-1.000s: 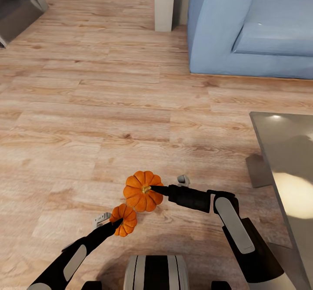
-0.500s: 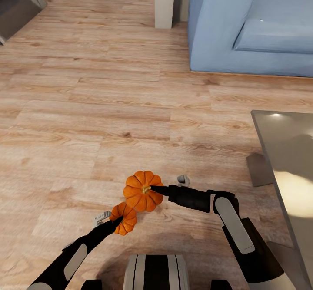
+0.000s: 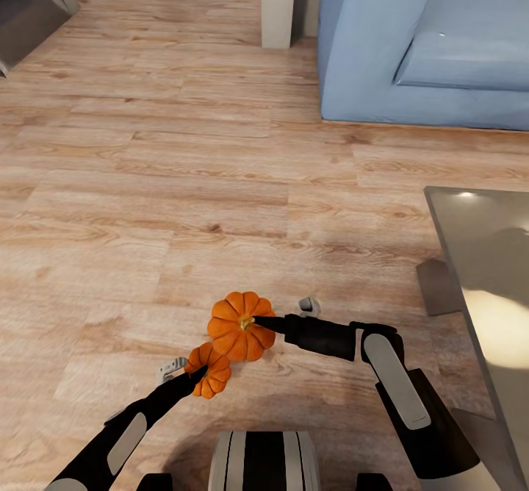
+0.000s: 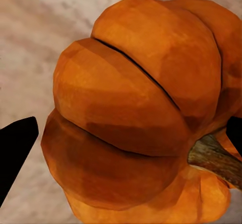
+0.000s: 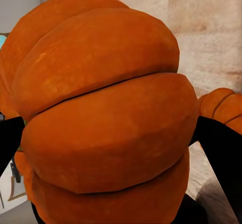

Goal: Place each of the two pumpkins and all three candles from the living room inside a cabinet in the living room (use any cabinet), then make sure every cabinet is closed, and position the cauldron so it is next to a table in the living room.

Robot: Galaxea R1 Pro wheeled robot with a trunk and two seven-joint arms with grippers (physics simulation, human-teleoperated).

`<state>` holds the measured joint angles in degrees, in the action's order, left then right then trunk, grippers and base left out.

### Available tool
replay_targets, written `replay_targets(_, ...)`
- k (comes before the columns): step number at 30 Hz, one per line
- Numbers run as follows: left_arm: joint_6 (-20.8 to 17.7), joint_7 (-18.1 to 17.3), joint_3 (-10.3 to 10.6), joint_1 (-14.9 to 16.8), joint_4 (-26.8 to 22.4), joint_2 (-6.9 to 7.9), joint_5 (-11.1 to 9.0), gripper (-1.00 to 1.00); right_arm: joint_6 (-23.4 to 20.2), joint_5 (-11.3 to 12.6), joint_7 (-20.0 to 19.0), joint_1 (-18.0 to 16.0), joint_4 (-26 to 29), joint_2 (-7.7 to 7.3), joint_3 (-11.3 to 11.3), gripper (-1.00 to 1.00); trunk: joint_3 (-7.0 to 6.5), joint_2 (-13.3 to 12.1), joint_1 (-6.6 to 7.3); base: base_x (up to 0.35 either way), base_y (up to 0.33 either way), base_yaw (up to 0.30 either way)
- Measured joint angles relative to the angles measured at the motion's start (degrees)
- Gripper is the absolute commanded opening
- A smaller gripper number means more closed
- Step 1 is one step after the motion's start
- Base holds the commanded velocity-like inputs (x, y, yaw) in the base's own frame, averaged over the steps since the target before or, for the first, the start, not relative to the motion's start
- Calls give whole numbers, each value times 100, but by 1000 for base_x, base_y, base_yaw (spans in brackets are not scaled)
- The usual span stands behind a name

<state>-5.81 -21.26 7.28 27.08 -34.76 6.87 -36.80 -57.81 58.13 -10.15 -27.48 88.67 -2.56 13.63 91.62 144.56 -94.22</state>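
Note:
Two ribbed orange pumpkins hang above the wooden floor in the head view. The larger pumpkin [image 3: 239,327] is held by my right gripper [image 3: 283,314], shut on it, one dark finger over its stem. The smaller pumpkin [image 3: 209,370] is gripped by my left gripper [image 3: 185,370], also shut on it. In the left wrist view the small pumpkin [image 4: 136,108] sits between the black fingertips [image 4: 15,148]. The right wrist view has the large pumpkin [image 5: 106,113] close up, with the other pumpkin [image 5: 222,108] behind. The glossy grey table [image 3: 481,256] stands at the right. The cabinet is out of view.
A light-blue sofa [image 3: 411,42] stands at the far right, a pale post [image 3: 278,4] beside it. Grey furniture [image 3: 29,6] sits at the far left corner. Open wooden floor [image 3: 184,182] lies ahead.
The view has shifted slightly, so the sofa and table sit a little higher in frame. Both pumpkins stay held in much the same place.

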Motion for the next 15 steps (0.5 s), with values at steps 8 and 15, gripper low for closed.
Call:
replay_targets(8, -1, 7, -7, 0, -4, 1, -1, -100, 0, 3, 0, 0, -3, -1, -2, -100, 0, 0, 0, 0, 0, 0)
replay_targets(15, -2, 7, -8, 1, -4, 1, 0, -100, -23, -4, 0, 0, -8, 1, -2, -100, 0, 0, 0, 0, 0, 0)
